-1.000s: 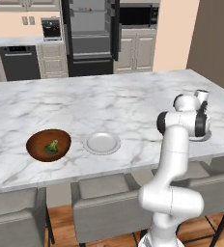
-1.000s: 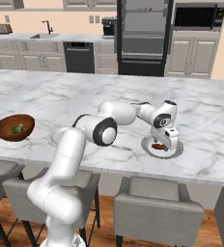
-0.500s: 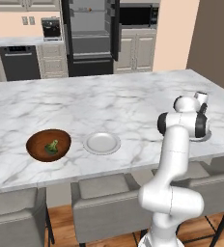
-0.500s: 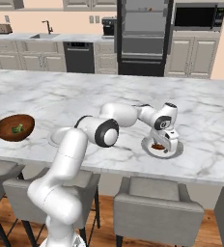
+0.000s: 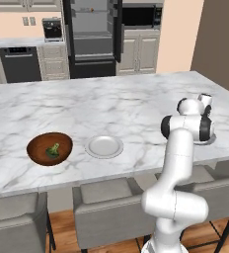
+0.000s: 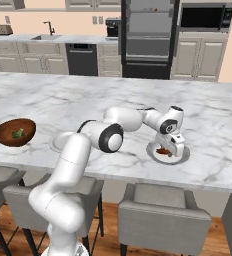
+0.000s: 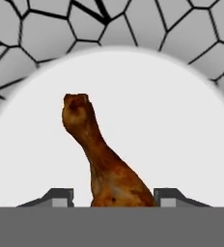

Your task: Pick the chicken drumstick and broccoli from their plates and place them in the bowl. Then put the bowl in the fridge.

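Note:
The chicken drumstick (image 7: pixel 102 154) lies on a pale plate (image 7: pixel 181 120), its thick end between my gripper's (image 7: pixel 114 195) two tips. The jaws stand close on either side of it, and a gap still shows on the left. From the right base view my gripper (image 6: pixel 174 147) points down onto the plate (image 6: pixel 182 159), just over the drumstick (image 6: pixel 163 151). The broccoli (image 5: pixel 53 149) sits inside the dark wooden bowl (image 5: pixel 37 153) at the island's left. The other plate (image 5: pixel 104 147) lies bare beside the bowl. At the back stands the black fridge (image 5: pixel 92 37), its doors open.
Grey stools (image 5: pixel 109 210) line the island's near edge under the marble top. A black dishwasher (image 5: pixel 18 64) and a microwave (image 6: pixel 205 17) sit along the back wall. A wide stretch of marble (image 5: pixel 116 106) separates the bowl from my hand.
My hand has come down onto the right plate, and its tips now straddle the drumstick. Bowl, broccoli and the other plate have not moved.

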You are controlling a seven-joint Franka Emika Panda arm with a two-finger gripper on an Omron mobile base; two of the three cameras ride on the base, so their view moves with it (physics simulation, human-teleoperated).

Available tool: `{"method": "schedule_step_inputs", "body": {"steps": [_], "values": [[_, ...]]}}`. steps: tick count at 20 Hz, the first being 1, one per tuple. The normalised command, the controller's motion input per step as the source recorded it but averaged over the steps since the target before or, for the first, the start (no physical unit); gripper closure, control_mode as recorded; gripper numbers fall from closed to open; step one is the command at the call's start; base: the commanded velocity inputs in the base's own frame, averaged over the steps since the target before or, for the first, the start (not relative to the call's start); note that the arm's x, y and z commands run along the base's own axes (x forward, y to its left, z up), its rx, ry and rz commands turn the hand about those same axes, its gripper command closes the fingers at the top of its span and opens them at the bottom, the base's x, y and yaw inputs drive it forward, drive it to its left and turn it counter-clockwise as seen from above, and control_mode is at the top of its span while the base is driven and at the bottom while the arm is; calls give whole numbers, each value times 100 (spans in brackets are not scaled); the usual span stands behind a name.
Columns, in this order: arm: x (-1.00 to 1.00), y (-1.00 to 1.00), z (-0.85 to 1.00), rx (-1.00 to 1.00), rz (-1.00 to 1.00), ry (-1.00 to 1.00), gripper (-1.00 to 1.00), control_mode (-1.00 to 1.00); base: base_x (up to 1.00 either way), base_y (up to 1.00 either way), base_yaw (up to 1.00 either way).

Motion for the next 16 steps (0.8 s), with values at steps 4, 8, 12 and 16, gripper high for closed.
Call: {"method": "schedule_step_inputs", "body": {"steps": [4, 8, 12, 16], "values": [[-14, 0, -2, 0, 0, -4, 100, -100, 0, 0, 0], [-28, -3, 50, 2, 4, -8, 100, -100, 0, 0, 0], [-41, 2, 57, 0, 15, -9, 100, -100, 0, 0, 0], [-48, 28, 38, -4, 31, -6, 100, -100, 0, 0, 0]]}}
